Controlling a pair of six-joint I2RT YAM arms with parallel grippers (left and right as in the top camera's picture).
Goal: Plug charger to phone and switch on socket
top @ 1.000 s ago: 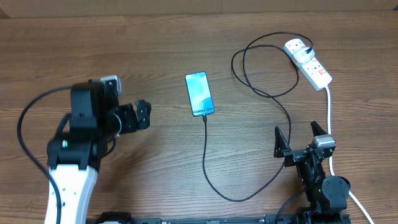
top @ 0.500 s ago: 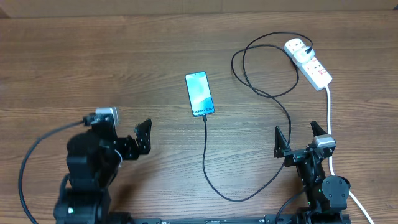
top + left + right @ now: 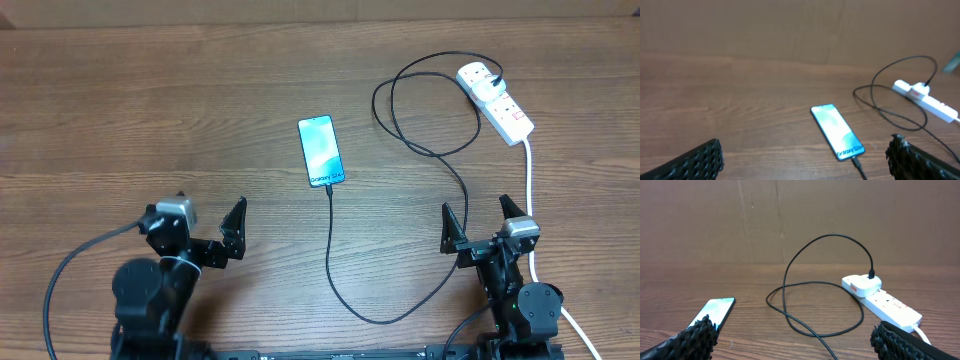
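Both stand spread and empty: left tool, right tool. With charger apparently seated in phone, press socket switch, upper right, squarely.

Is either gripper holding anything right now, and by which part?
Nothing is held. The left gripper and right gripper both stand open and empty, clear of the charger and phone.

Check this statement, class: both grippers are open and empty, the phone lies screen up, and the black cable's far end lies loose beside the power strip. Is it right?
No. The right wrist view shows the far end of the charger plugged into a white adapter on the socket, not loose. The rest holds: left gripper and right gripper open and empty, phone screen up.
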